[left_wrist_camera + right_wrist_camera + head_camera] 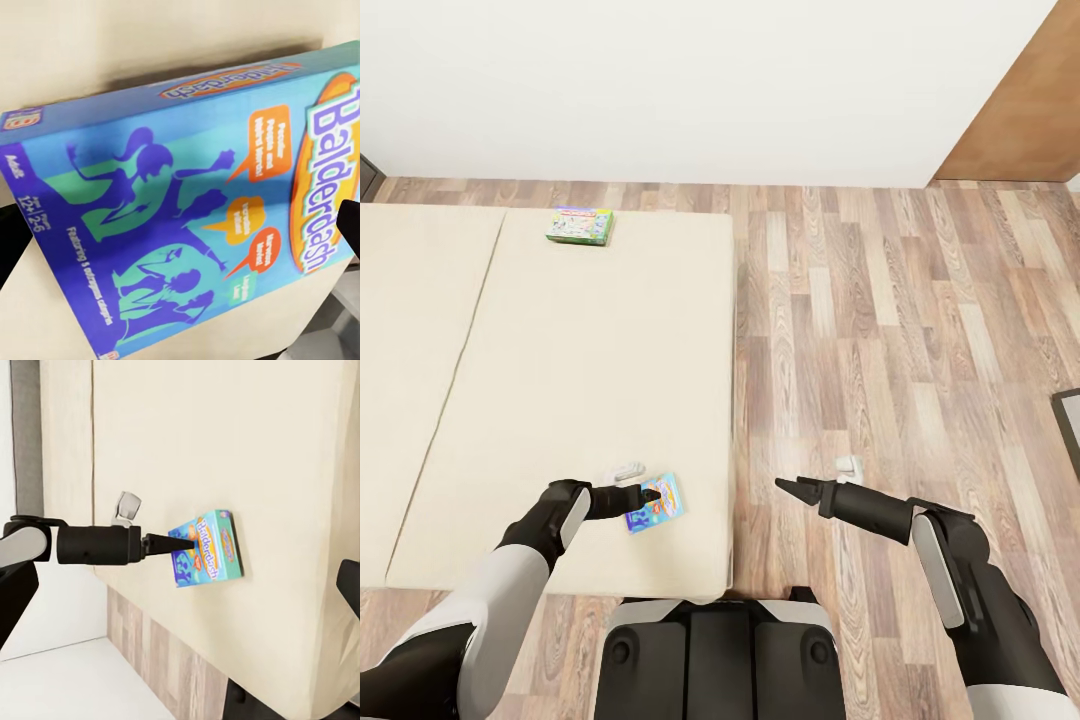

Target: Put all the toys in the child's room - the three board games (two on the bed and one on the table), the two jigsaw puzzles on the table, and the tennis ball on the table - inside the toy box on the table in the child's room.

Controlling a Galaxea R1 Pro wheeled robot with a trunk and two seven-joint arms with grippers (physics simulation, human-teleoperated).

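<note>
On the bed (560, 380), a blue board game (657, 503) printed "Balderdash" lies near the beige mattress's near right corner. My left gripper (648, 495) is right over it, open. In the left wrist view the blue board game (187, 217) spans the space between the dark fingertips (349, 225). Seen from the right wrist, the left gripper (184, 542) points onto the blue box (210, 551). A green-edged board game (580, 225) rests at the mattress's far side. Off the bed's right side, my right gripper (788, 487) hangs open over the floor, holding nothing.
Wood plank floor (900, 330) runs along the right of the bed. A white wall (690, 90) closes the far side, with a brown panel (1020, 100) at the far right. A dark object (1068, 425) sits at the right edge. My base (710, 650) stands against the bed's near edge.
</note>
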